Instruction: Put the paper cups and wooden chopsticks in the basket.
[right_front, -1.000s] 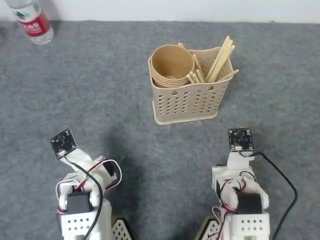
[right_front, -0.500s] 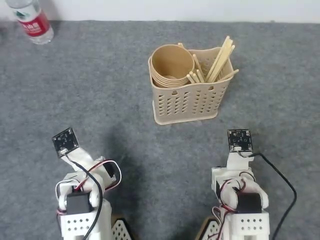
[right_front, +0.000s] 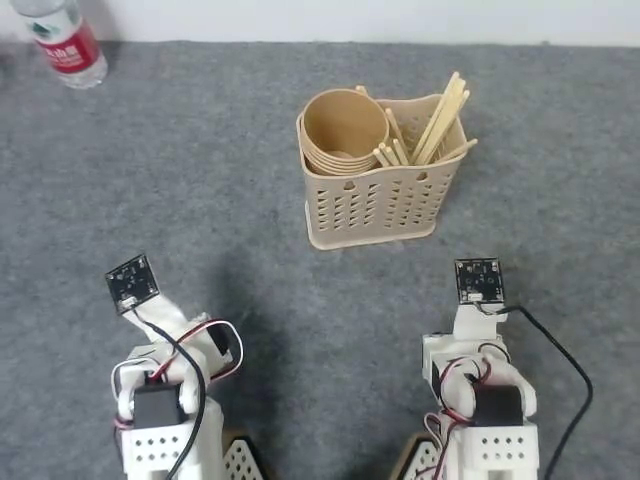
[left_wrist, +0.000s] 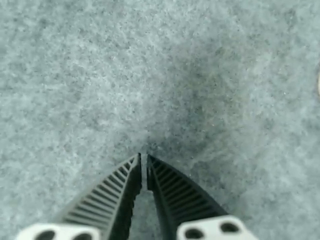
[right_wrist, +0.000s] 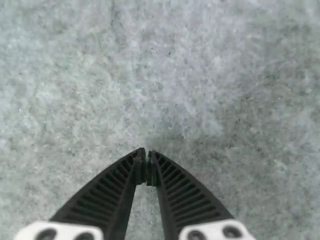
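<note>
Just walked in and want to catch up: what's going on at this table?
Nothing is being handled right now. The stacked paper cups and the wooden chopsticks are side by side in the basket, with the chopsticks leaning up past its rim. The left gripper and the right gripper are both shut and empty over the grey mat. A water bottle is at the far corner.

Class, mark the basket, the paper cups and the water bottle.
basket (right_front: 375, 205), high view, its perforated front wall.
paper cups (right_front: 345, 122), high view, inner wall of the top cup.
water bottle (right_front: 68, 47), high view, its red label.
</note>
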